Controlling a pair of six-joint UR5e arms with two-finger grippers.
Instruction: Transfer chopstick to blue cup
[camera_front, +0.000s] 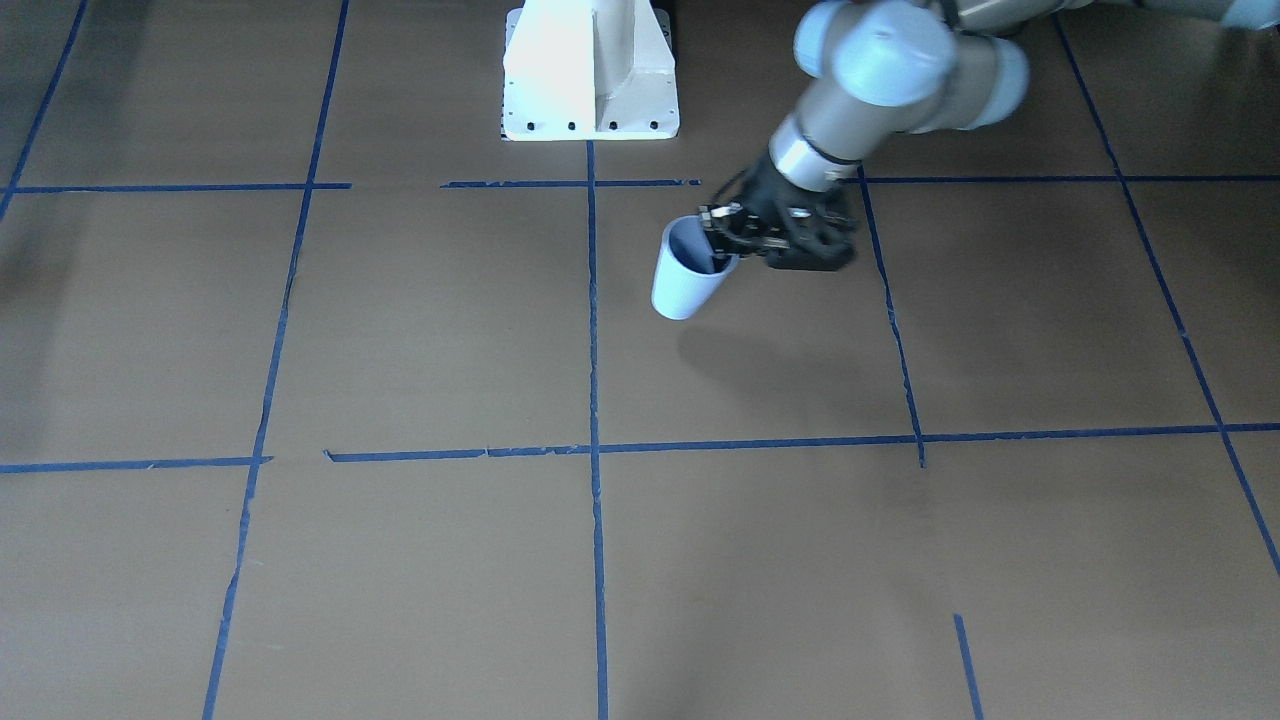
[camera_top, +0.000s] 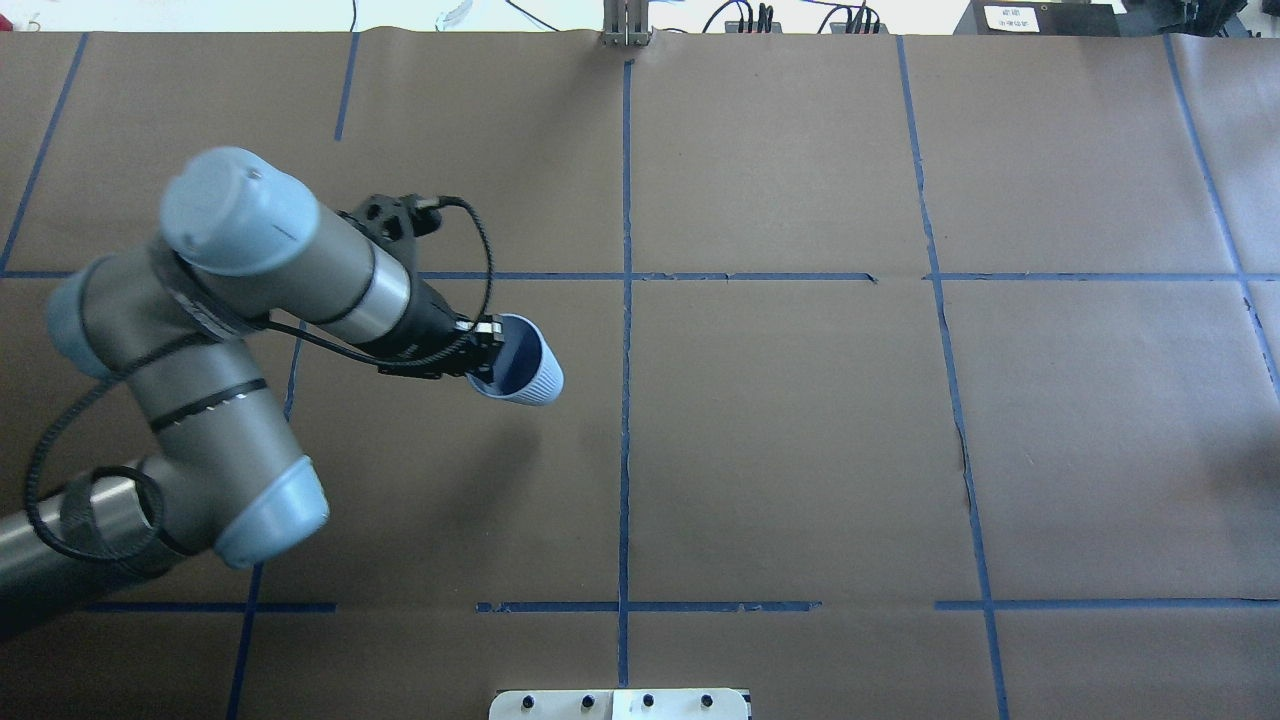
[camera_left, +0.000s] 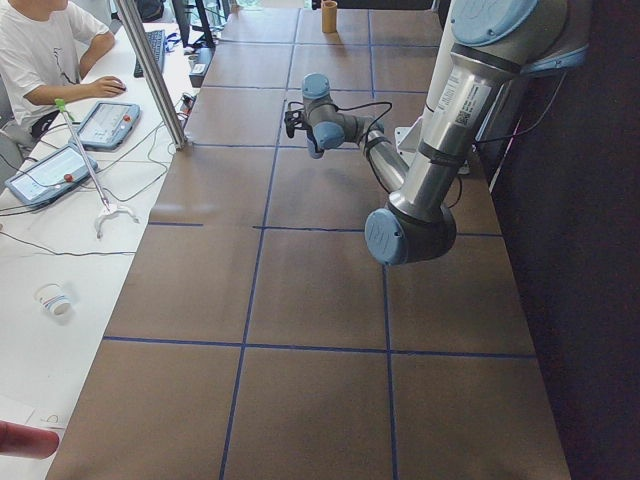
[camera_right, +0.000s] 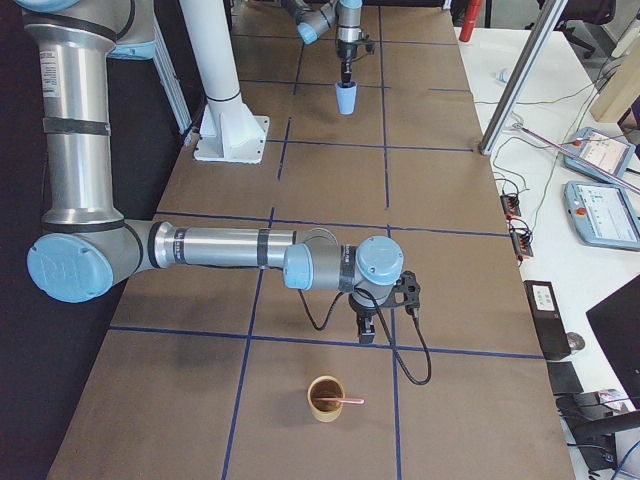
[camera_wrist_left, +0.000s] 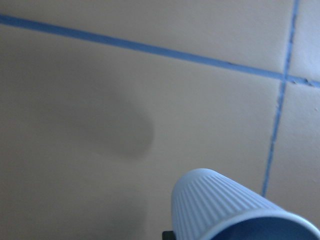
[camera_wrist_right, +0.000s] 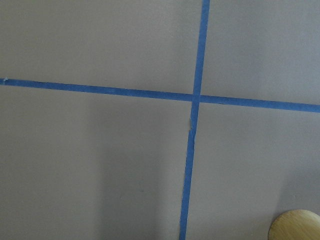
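My left gripper (camera_front: 722, 243) is shut on the rim of the blue cup (camera_front: 686, 278), one finger inside and one outside. It holds the cup tilted above the table; the cup's shadow lies below. The cup also shows in the overhead view (camera_top: 528, 374), the left wrist view (camera_wrist_left: 230, 207) and the exterior right view (camera_right: 346, 98). The pink chopstick (camera_right: 345, 401) rests in a brown wooden cup (camera_right: 325, 398) at the table's other end. My right gripper (camera_right: 367, 332) hangs over the table just beside that cup; it is open.
The white robot base (camera_front: 590, 75) stands at the table's edge between the arms. Blue tape lines (camera_top: 624, 400) mark a grid on the brown table cover. The wooden cup's outer side shows at the right wrist view's lower corner. An operator (camera_left: 45, 55) sits at a side desk.
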